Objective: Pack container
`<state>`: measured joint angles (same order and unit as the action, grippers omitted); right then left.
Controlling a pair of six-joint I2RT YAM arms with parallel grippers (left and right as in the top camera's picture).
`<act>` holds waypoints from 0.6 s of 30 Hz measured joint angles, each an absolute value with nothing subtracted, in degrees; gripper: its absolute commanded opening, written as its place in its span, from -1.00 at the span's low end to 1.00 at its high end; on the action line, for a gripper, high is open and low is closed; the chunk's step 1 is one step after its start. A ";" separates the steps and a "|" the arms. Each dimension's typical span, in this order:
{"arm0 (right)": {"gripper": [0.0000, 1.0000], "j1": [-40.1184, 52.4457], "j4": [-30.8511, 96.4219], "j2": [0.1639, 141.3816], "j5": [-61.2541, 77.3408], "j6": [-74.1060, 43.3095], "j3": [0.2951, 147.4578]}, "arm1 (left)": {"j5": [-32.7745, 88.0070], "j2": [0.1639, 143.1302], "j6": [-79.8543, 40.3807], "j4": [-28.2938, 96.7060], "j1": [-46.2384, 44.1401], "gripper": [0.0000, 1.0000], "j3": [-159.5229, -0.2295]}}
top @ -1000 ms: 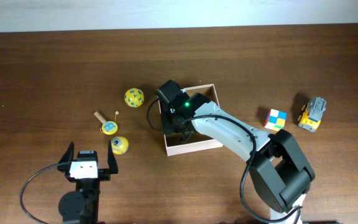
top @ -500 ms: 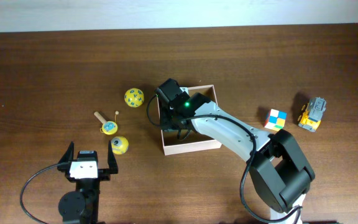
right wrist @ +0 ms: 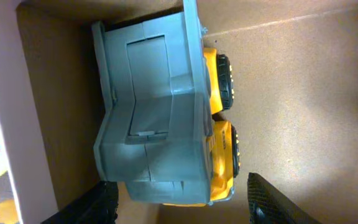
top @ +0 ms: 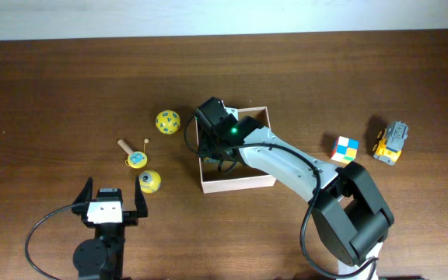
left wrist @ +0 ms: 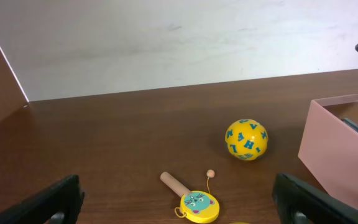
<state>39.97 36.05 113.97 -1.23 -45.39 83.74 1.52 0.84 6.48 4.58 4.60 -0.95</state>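
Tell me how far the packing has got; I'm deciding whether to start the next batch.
Done: a grey-and-yellow truck lies inside the container. In hand: the right gripper hangs over it, jaws either side; whether they grip is unclear. Still to pack: a patterned yellow ball, a second yellow ball, the rattle drum, the colour cube and a second truck lie outside.

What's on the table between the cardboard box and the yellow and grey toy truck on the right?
A multicoloured puzzle cube, apart from both, seen in the overhead view.
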 measured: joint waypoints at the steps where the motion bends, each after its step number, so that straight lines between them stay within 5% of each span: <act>1: 0.22 39.97 35.86 113.97 -1.23 -45.95 83.74 | 1.52 0.84 6.48 4.58 4.60 0.98 -0.95; 18: 0.22 39.97 32.38 113.97 -1.23 -52.10 83.74 | 1.52 0.84 6.48 4.58 4.60 0.98 -0.95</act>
